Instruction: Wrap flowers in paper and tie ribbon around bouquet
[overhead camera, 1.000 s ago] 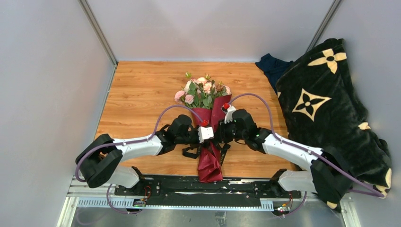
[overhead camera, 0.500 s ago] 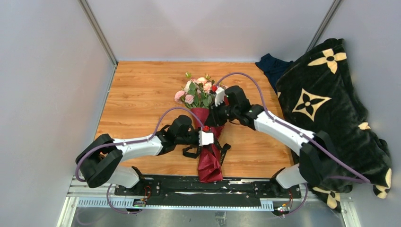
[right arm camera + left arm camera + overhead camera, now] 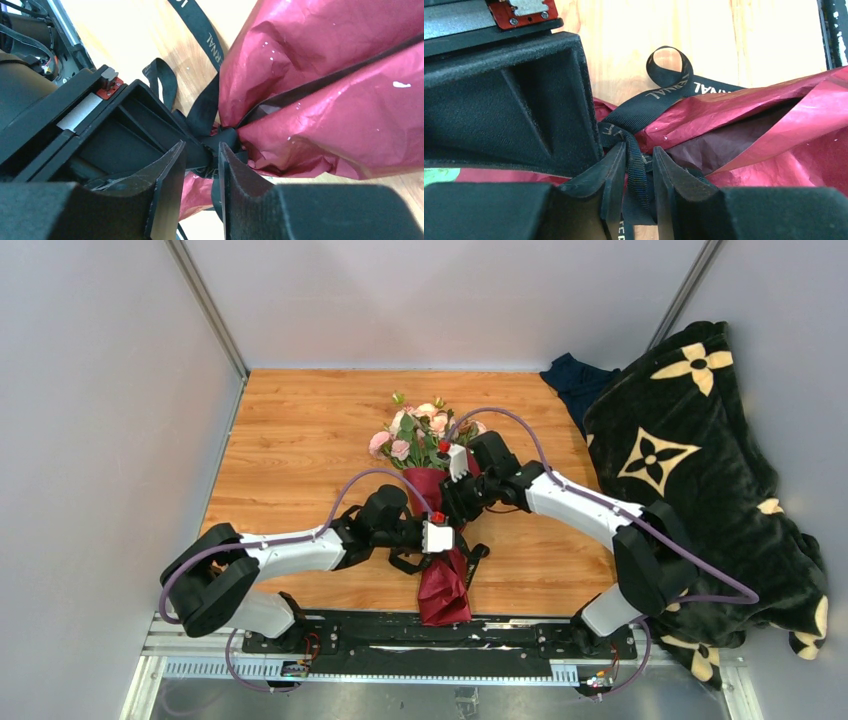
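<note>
The bouquet lies in the middle of the wooden table, with the pink and cream flowers [image 3: 425, 435] at the far end and the dark red paper [image 3: 443, 585] cone pointing toward me. The black lettered ribbon [image 3: 669, 92] is knotted round the cone's narrow waist, and its ends trail on the wood [image 3: 403, 562]. My left gripper [image 3: 640, 150] is open at the knot; one ribbon strand runs between its fingers, resting on one pad. From the flower side, my right gripper [image 3: 201, 146] is open just short of the knot, facing the left one, the ribbon between its jaws but not gripped.
A black blanket with cream flower motifs [image 3: 700, 470] is heaped along the right side, with a navy cloth [image 3: 572, 380] behind it. Grey walls close in the left and back. A black rail [image 3: 430, 635] runs along the near edge.
My right arm has swung from beside the cone's waist up toward the flowers, then slightly back down toward the knot. Both grippers' jaws have widened. The left arm has barely moved.
</note>
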{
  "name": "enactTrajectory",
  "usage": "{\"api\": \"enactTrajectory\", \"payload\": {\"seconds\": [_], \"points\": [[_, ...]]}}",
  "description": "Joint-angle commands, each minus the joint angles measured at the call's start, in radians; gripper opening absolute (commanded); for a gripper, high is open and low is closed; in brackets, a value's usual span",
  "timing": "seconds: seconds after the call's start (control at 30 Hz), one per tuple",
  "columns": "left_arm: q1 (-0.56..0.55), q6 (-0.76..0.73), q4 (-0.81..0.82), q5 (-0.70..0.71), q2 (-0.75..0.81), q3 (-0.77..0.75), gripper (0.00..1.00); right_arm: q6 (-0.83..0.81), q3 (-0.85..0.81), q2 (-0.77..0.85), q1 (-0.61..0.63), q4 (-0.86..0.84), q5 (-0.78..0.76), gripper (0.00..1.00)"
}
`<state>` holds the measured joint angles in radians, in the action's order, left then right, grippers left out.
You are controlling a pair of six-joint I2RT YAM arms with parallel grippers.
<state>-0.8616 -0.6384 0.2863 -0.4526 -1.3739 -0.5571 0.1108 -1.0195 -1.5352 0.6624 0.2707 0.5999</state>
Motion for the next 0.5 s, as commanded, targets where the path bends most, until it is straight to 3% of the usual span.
{"api": "enactTrajectory", "payload": {"seconds": [0.0,0.17,0.27,0.47], "points": [[-0.009,-0.014,0.03,-0.017,-0.003,-0.005,0.35,-0.01,0.05,0.036,-0.004,0.05,-0.045,0.34],[-0.009,0.028,0.014,0.004,0.043,-0.012,0.39,0.004,0.112,0.065,-0.006,0.005,-0.133,0.31],[-0.009,0.024,-0.087,-0.006,0.081,-0.039,0.46,0.007,0.118,0.058,-0.005,-0.001,-0.125,0.31],[-0.008,-0.01,-0.335,0.035,0.109,-0.108,0.49,0.012,0.137,0.067,-0.006,-0.03,-0.1,0.3]]}}
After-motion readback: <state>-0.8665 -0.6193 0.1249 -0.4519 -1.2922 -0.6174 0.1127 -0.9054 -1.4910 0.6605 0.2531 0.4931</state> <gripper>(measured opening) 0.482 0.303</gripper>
